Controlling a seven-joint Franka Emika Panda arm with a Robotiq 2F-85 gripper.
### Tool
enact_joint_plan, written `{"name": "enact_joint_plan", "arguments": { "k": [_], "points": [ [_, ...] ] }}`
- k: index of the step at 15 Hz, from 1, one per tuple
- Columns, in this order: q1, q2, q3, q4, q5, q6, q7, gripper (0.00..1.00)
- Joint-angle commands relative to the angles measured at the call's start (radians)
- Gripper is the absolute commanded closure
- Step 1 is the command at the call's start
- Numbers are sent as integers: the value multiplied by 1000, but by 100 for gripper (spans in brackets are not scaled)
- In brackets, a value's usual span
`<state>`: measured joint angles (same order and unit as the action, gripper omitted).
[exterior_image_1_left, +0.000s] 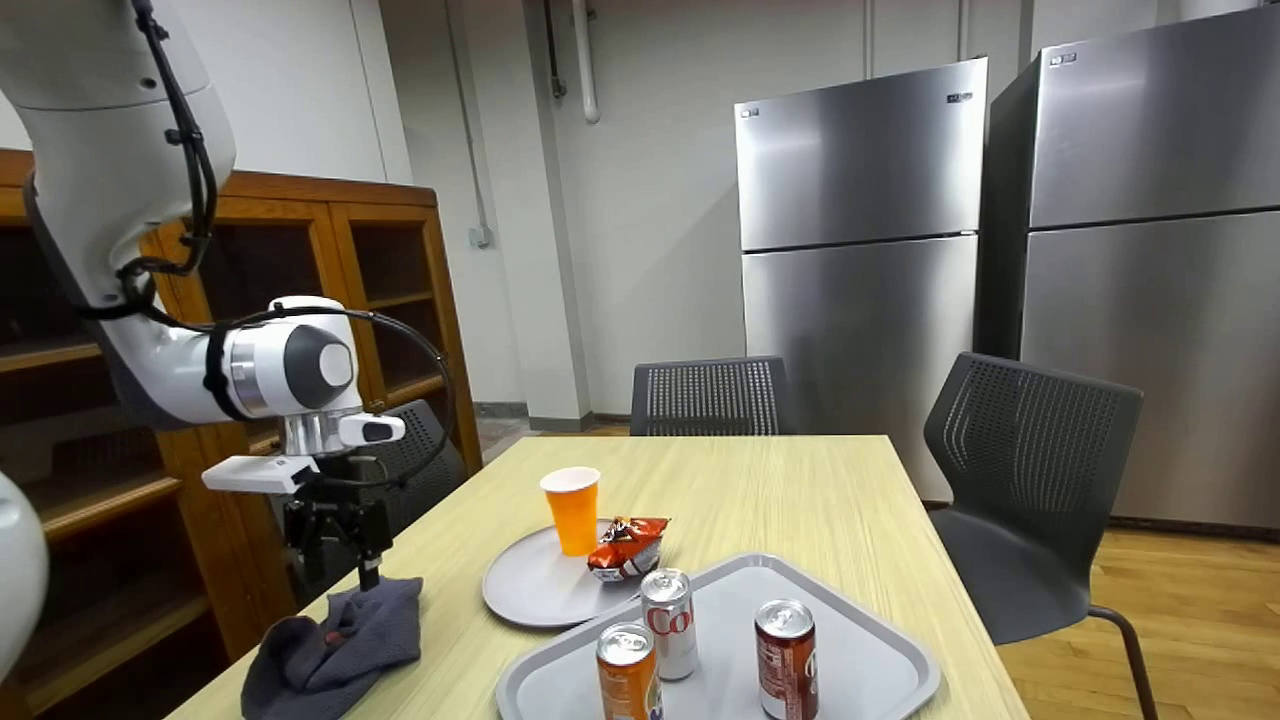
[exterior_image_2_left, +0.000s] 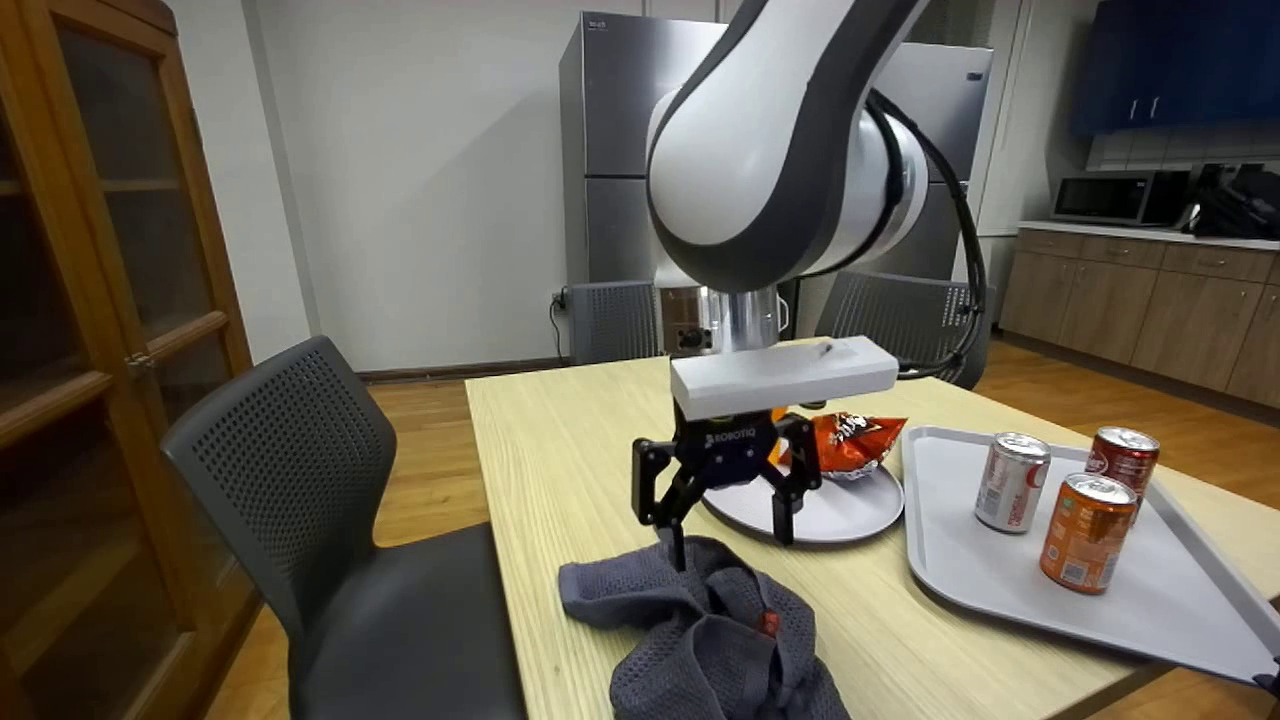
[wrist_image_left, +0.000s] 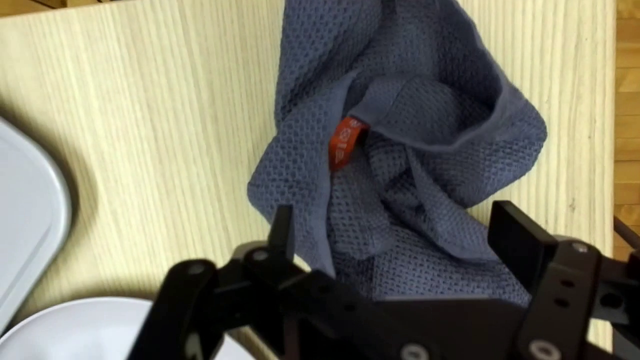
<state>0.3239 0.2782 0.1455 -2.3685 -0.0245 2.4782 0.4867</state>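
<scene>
The gripper (wrist_image_left: 394, 227) points down with its two fingers wide apart, over a crumpled slate-blue waffle-weave towel (exterior_image_2_left: 712, 640). Contact between a fingertip and the cloth cannot be confirmed. The towel lies bunched near an edge of the wood-grain table (exterior_image_1_left: 740, 500), its orange-red tag (wrist_image_left: 345, 144) exposed. Near the towel, apart from it, sits a round grey plate (exterior_image_1_left: 525, 585) bearing an upright orange cup (exterior_image_1_left: 574, 515) and, by the rim, a red snack bag (exterior_image_1_left: 630, 548). Next to the plate is a grey tray (exterior_image_2_left: 955, 560) with three upright cans: a silver can (exterior_image_1_left: 668, 625) lettered in red, an orange can (exterior_image_2_left: 1088, 535) and a dark-red can (exterior_image_1_left: 786, 665). Dark grey perforated-back chairs (exterior_image_1_left: 1030, 450) stand around the table. Farther off are a glass-fronted wooden cabinet (exterior_image_2_left: 150, 260) and two stainless-steel refrigerators (exterior_image_1_left: 860, 330). In an exterior view, a microwave (exterior_image_2_left: 1100, 197) stands on a counter (exterior_image_2_left: 1150, 236).
</scene>
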Motion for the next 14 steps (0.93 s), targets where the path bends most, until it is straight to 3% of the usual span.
{"name": "enact_joint_plan", "arguments": {
  "k": [1,11,14],
  "points": [
    [-37,-42,-19,58,34,-117,7,0],
    [-136,3,-123,206,60,-183,98,0],
    [-141,-5,-128,179,42,-145,73,0]
  ]
}}
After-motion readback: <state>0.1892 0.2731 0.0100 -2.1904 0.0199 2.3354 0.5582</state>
